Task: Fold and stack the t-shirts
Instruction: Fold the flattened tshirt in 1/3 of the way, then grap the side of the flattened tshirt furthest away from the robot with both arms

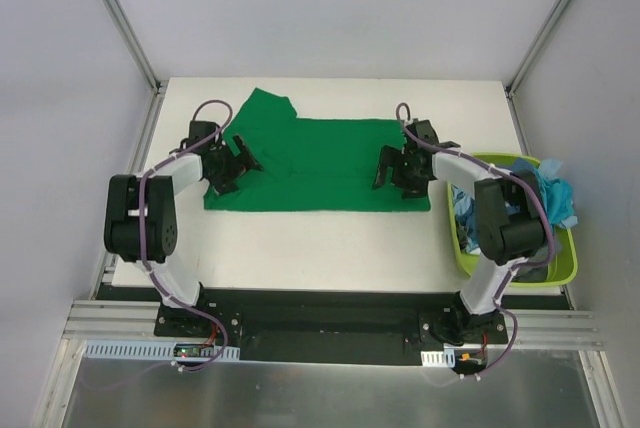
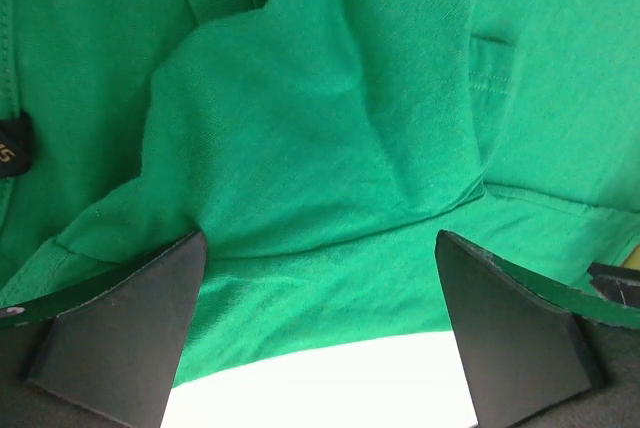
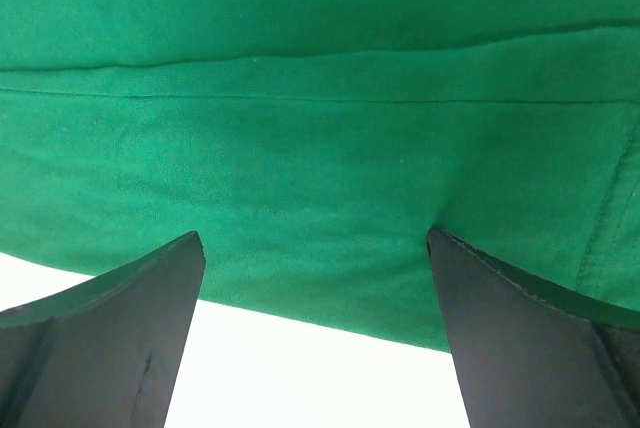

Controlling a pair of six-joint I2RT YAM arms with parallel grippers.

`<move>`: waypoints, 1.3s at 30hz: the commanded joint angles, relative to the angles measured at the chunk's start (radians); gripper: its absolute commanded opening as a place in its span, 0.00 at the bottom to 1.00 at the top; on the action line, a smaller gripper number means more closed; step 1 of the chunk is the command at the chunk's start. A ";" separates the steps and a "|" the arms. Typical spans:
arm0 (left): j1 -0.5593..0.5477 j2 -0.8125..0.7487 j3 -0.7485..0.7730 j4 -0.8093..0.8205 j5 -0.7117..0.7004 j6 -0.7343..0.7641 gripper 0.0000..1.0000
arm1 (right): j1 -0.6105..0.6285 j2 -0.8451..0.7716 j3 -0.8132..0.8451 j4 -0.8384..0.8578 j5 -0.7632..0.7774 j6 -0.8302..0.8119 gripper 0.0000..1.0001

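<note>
A bright green t-shirt point(image 1: 320, 163) lies folded lengthwise on the white table point(image 1: 300, 248), with one sleeve pointing to the far left. My left gripper point(image 1: 238, 163) is open and low over the shirt's left end. In the left wrist view its fingers straddle rumpled green cloth point(image 2: 330, 128) at the shirt's edge. My right gripper point(image 1: 390, 168) is open and low over the right end. In the right wrist view its fingertips rest on the flat green cloth point(image 3: 320, 148) near the hem. Dark teal point(image 1: 462, 203) and light turquoise point(image 1: 555, 193) shirts are heaped in the basket.
A lime-green plastic basket point(image 1: 560, 273) stands at the table's right edge beside my right arm. White walls and metal frame posts enclose the table. A black neck label point(image 2: 12, 148) shows in the left wrist view.
</note>
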 commanded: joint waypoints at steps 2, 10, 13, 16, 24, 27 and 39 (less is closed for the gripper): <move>-0.004 -0.190 -0.251 -0.097 -0.088 -0.095 0.99 | 0.037 -0.129 -0.196 0.011 -0.018 0.029 0.96; -0.004 -0.555 -0.508 -0.256 -0.243 -0.149 0.99 | 0.123 -0.389 -0.460 0.030 -0.015 0.073 0.96; -0.008 -0.653 -0.546 -0.293 -0.266 -0.170 0.99 | 0.149 -0.493 -0.518 0.027 -0.026 0.089 0.96; -0.022 -0.735 -0.530 -0.316 -0.244 -0.178 0.99 | 0.151 -0.561 -0.523 0.014 -0.035 0.082 0.96; -0.039 -0.790 -0.393 -0.367 -0.309 -0.202 0.99 | 0.149 -0.598 -0.416 -0.036 0.039 0.035 0.96; -0.041 -0.718 -0.286 -0.367 -0.326 -0.173 0.99 | 0.137 -0.587 -0.362 -0.056 0.077 0.021 0.96; -0.002 -0.024 0.525 -0.402 -0.215 0.288 0.99 | 0.033 -0.470 -0.207 -0.056 0.060 -0.108 0.96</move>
